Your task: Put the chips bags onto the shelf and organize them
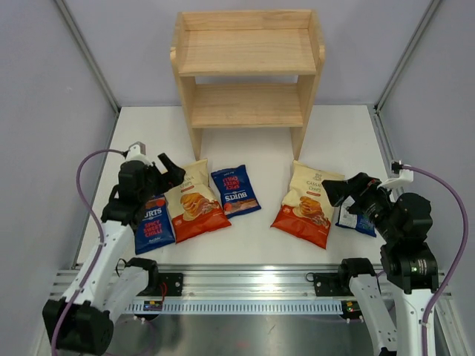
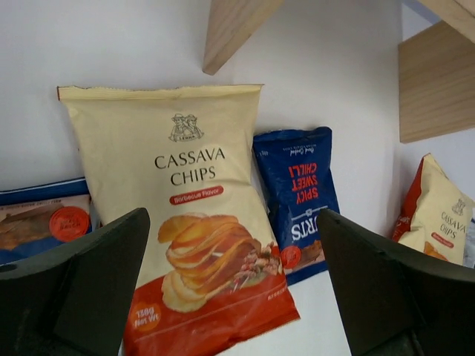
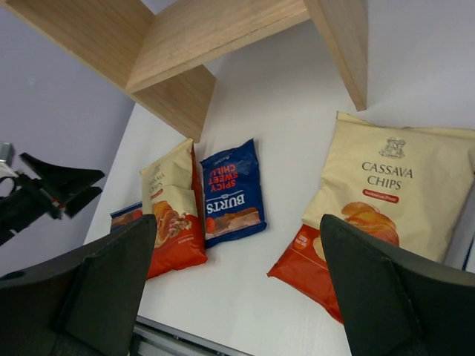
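Five chips bags (image 1: 194,204), two cream-and-red-orange and three dark blue, are lying flat on the white bench (image 1: 260,237) before the light-wood two-tier shelf (image 1: 249,67). The left pincer (image 1: 172,170) and right pincer (image 1: 334,191) are hovering wide open, holding nothing. The bags, probably light, slippery and crushable, are best pinched at a crimped end seam.

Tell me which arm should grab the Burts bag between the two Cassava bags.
Left. The left hand hangs open at the left Cassava bag, which lies next to that Burts bag; the right hand is farther, across the right Cassava bag.
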